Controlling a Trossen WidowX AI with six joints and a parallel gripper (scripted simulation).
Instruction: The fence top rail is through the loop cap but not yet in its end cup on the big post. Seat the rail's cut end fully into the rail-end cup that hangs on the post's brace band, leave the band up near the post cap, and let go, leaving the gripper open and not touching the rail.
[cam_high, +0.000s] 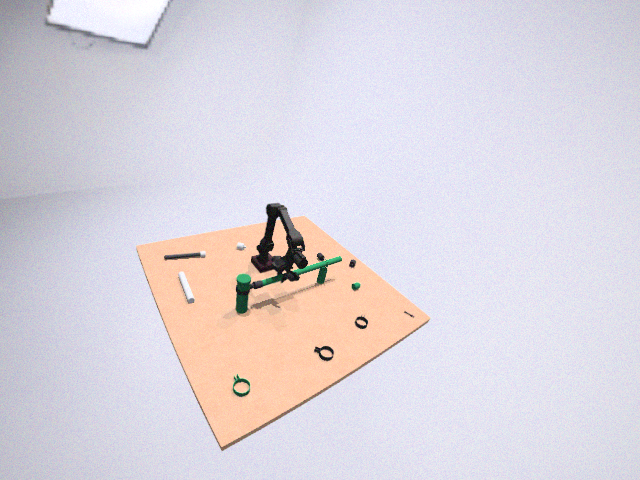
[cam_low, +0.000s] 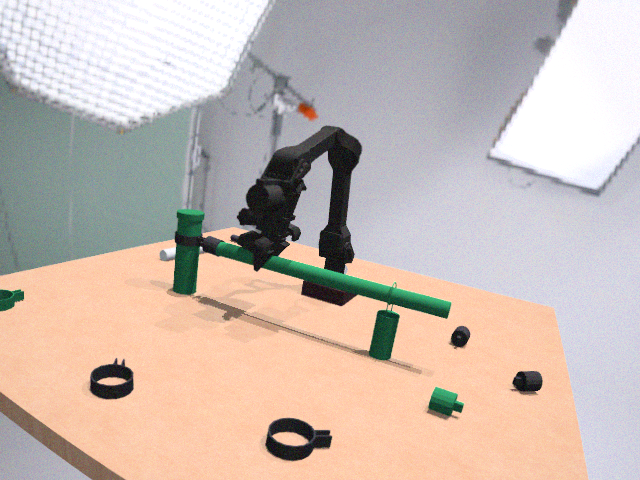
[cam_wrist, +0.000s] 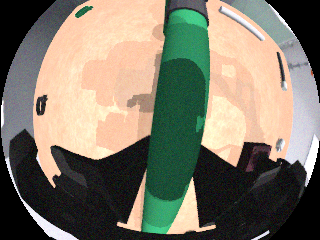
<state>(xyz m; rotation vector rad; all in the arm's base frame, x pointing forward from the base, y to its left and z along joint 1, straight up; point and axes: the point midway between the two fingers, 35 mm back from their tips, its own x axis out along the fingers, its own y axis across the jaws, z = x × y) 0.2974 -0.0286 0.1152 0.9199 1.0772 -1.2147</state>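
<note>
The green rail (cam_high: 317, 266) (cam_low: 336, 279) (cam_wrist: 172, 120) runs from the big green post (cam_high: 241, 303) (cam_low: 185, 271) through the wire loop above the small green post (cam_high: 321, 276) (cam_low: 383, 338). Its near-post end is inside the mouth of the dark rail-end cup (cam_high: 256, 284) (cam_low: 211, 244) (cam_wrist: 187, 5); how deep it sits is hidden by the cup wall. The cup hangs on the black brace band (cam_low: 187, 239), which is around the post a little below its cap (cam_low: 190, 212). My gripper (cam_high: 290, 275) (cam_low: 263, 258) (cam_wrist: 171, 142) is shut on the rail, a short way from the cup.
Black bands (cam_high: 325, 353) (cam_low: 112, 381), a green band (cam_high: 241, 386), a green cup (cam_high: 356, 285) (cam_low: 443, 401) and black cups (cam_low: 460, 336) (cam_low: 529, 381) lie on the table (cam_high: 206, 361). A white tube (cam_high: 186, 287) and a dark bar (cam_high: 183, 255) lie beyond the big post.
</note>
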